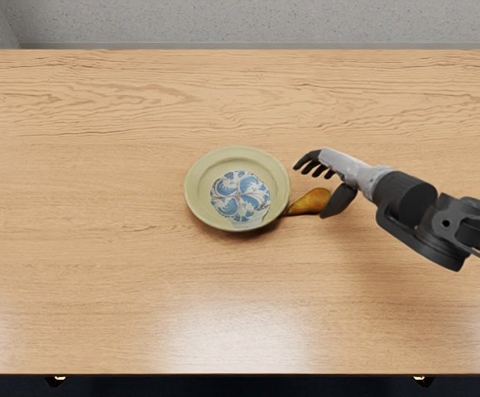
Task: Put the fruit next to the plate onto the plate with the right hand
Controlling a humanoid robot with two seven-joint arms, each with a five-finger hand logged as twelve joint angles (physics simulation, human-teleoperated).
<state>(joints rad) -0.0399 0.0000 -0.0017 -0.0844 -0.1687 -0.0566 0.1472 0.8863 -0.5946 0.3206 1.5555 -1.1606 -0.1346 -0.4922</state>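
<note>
The light wooden surface (141, 314) stretches wide open across the lower frame. Right of centre, the right robot hand (336, 170) hangs with fingers apart just beside the brown pear-shaped fruit (309, 202), which lies against the right rim of the green blue-patterned plate (199, 178).

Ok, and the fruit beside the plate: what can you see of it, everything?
The fruit is small, smooth-skinned, golden-orange and elongated, pear-like, lying on its side on the wooden table. Its narrower end points left and meets the right rim of the plate; whether it overlaps the rim is unclear. The right hand hovers open by its wider end, thumb close beside it, contact uncertain. It is not grasped.
</note>
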